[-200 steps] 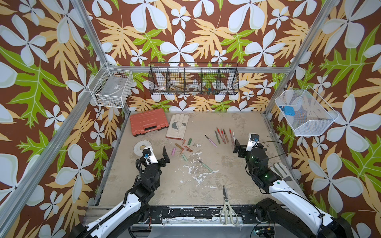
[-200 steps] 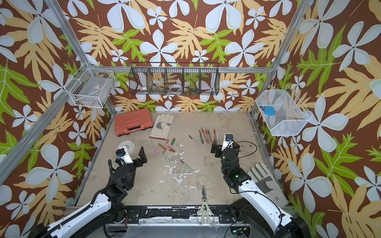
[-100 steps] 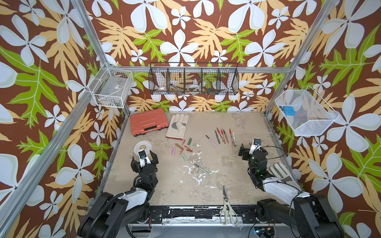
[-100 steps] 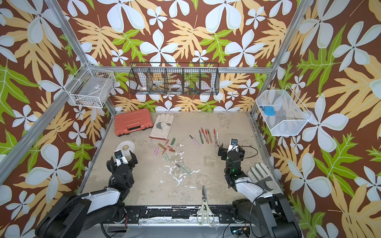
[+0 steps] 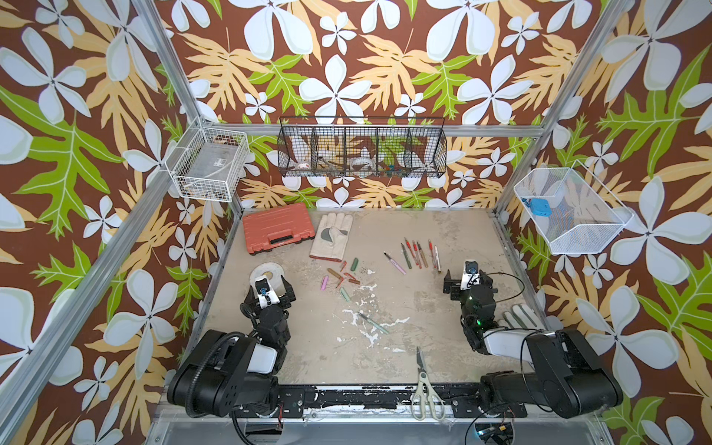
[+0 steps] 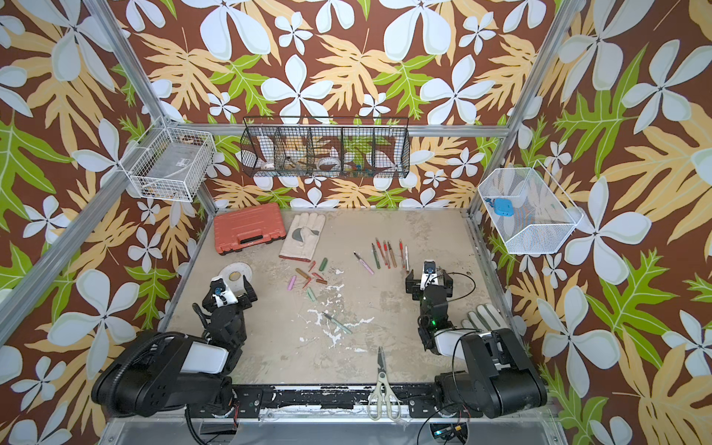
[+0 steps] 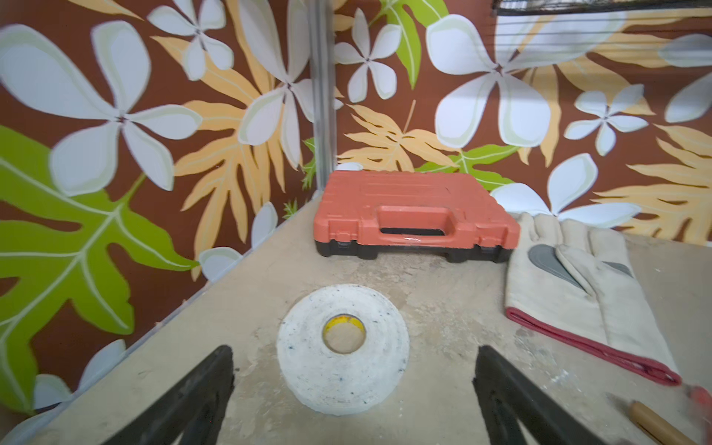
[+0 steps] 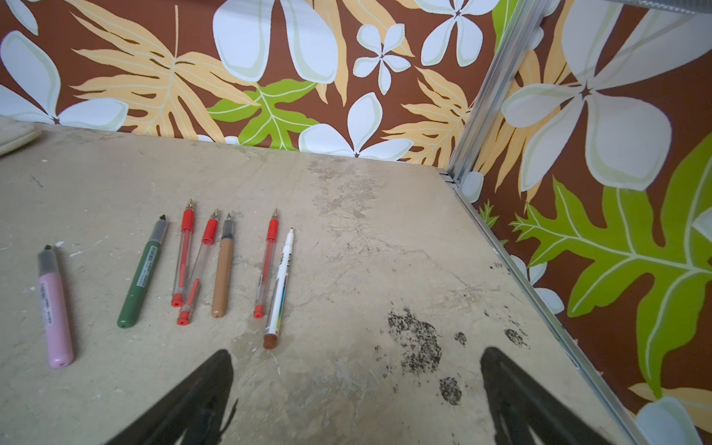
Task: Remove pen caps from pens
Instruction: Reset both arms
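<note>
Left claw (image 5: 267,289) and right claw (image 5: 467,278) gape wide, empty; the pale green pen (image 5: 373,323) looks light, slippery: pinch its middle.

The tape (image 7: 343,381) lies on the tabletop (image 7: 443,308) just ahead of the left fingers (image 7: 192,400), with the case (image 7: 412,215) behind it and the glove (image 7: 570,281) to the case's right. Pens (image 8: 222,269) lie ahead-left of the right fingers (image 8: 185,400); caps (image 5: 354,264) lie between both pairs.

Got both arms tucked in low and folded. Left gripper (image 5: 268,292) and right gripper (image 5: 467,278) are both spread wide with nothing in them, pointing forward.
</note>
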`<move>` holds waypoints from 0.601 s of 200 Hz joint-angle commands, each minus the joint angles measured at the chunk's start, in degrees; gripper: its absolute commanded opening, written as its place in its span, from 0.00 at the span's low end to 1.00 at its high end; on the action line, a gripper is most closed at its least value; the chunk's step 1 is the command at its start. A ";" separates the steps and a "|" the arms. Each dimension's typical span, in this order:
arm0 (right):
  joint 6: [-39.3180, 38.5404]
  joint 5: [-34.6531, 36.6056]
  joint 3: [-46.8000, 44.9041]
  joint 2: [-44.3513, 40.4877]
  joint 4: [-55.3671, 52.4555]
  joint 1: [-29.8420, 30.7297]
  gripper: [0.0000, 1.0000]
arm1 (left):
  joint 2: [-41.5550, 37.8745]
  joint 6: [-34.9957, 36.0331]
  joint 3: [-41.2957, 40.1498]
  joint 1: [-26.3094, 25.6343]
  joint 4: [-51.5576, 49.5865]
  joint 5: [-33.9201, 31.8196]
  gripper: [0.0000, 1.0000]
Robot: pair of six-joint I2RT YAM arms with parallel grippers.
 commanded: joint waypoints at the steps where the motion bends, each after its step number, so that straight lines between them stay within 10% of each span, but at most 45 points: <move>1: 1.65 -4.89 -1.17 1.85 7.77 -2.67 1.00 | 1.45 -0.11 1.49 0.50 3.93 5.94 0.97; 95: 4.13 -10.97 0.01 5.88 8.61 -6.82 1.00 | 4.34 -0.76 6.23 4.43 -3.84 17.24 0.89; 120: 2.66 -16.02 0.75 6.05 7.54 -7.35 0.99 | 4.09 -0.80 5.69 4.55 -2.70 17.00 1.00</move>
